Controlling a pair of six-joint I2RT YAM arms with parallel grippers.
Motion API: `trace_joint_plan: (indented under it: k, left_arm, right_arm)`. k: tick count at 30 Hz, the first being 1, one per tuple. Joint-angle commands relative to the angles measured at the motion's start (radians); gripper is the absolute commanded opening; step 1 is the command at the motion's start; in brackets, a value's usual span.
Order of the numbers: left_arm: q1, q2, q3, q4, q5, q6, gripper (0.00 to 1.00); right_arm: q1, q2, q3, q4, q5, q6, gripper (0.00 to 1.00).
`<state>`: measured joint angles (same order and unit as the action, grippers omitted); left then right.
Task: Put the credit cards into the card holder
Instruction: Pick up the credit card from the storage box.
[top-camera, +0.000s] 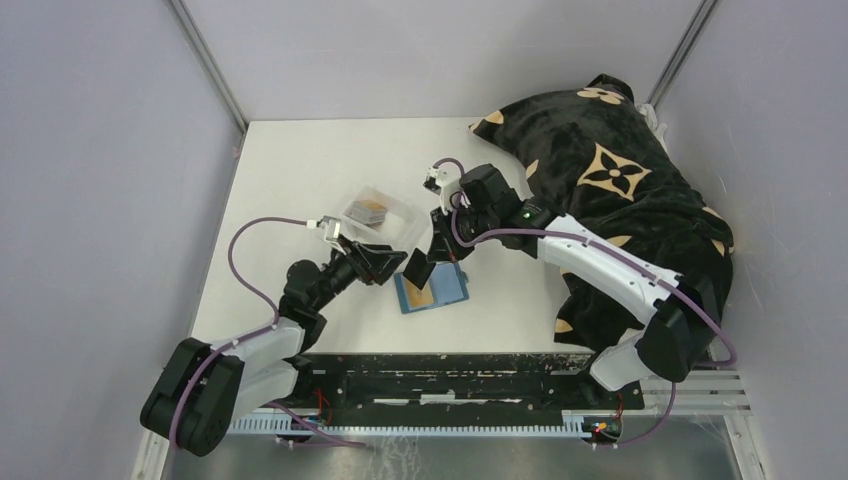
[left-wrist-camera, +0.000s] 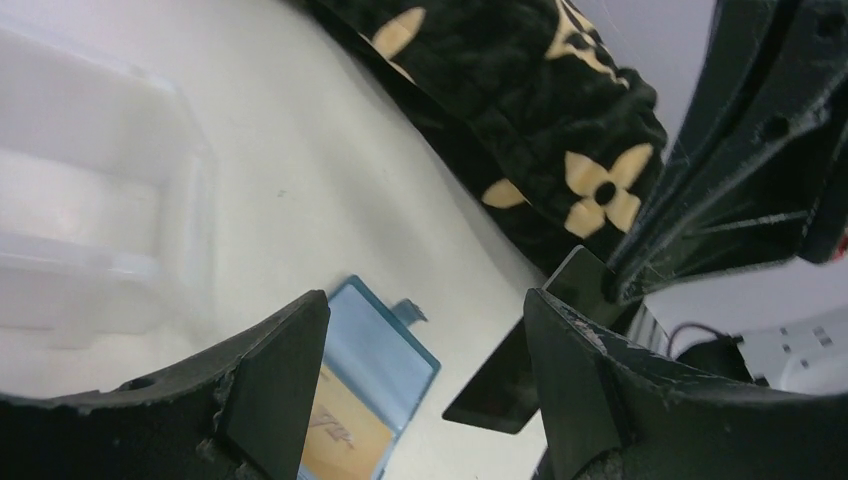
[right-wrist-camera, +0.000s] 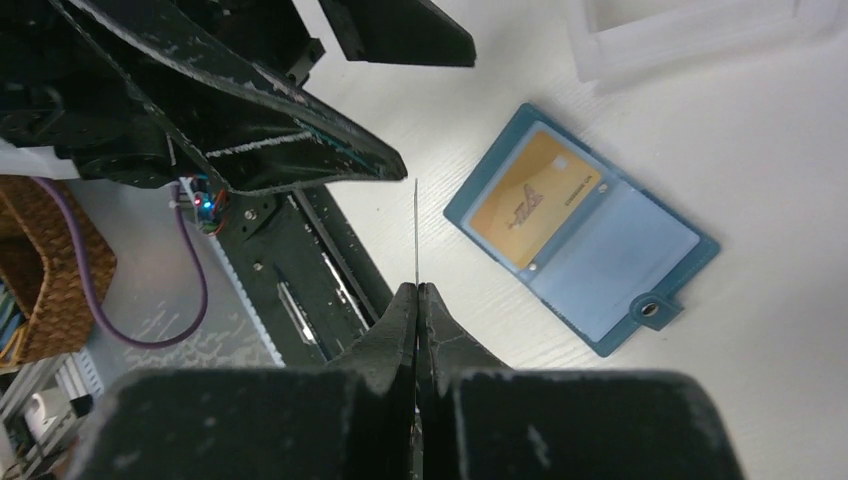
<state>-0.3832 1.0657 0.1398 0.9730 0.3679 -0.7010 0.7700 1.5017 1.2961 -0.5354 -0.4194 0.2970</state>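
Between my two arms: the card holder (top-camera: 436, 290) lies opened flat on the table (top-camera: 300, 180), pockets facing up.
Done so far: one gold card (right-wrist-camera: 533, 197) sits tucked into one half of the holder. The other half shows only its pale lining, so I judge it vacant.
My right gripper (right-wrist-camera: 417, 292): pressed together on a dark card (right-wrist-camera: 416, 230). It pinches the card by one end and holds it tilted above the table, just beside the holder and not yet in it.
My left gripper (left-wrist-camera: 425, 345): spread wide and gripping nothing. The dark card hangs just past its fingertips, and I cannot tell whether either finger touches it.
Waiting their turn: more stacked cards (top-camera: 366, 211) lie in the clear tray (top-camera: 400, 222), just beyond the holder on my left arm's side.
Progress, as I judge it: early to middle, with one card seated, one in hand and the tray's stack to come.
What's left for this card: pass it to my left gripper, then bring it to the vacant pocket's mouth and slide it in.
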Motion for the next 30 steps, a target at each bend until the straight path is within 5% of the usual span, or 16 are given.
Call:
trace_joint_plan:
  k: [1,13,24,30]
  left_arm:
    - [-0.04,0.014,0.002,0.122,0.155,0.068,0.79]
    - [-0.056,-0.012,-0.043,0.154,0.228,0.07,0.74]
    - [-0.058,0.101,-0.012,0.215,0.323,0.064,0.72]
    - [-0.061,0.166,-0.002,0.296,0.38,0.027,0.64]
  right_arm:
    - [-0.018,-0.054,-0.044,0.063,-0.078,0.048,0.01]
    - [-0.071,-0.066,-0.116,0.131,-0.162,0.094,0.01]
    - [-0.072,-0.017,-0.115,0.156,-0.244,0.114,0.01]
    - [-0.074,0.029,-0.103,0.15,-0.26,0.105,0.01]
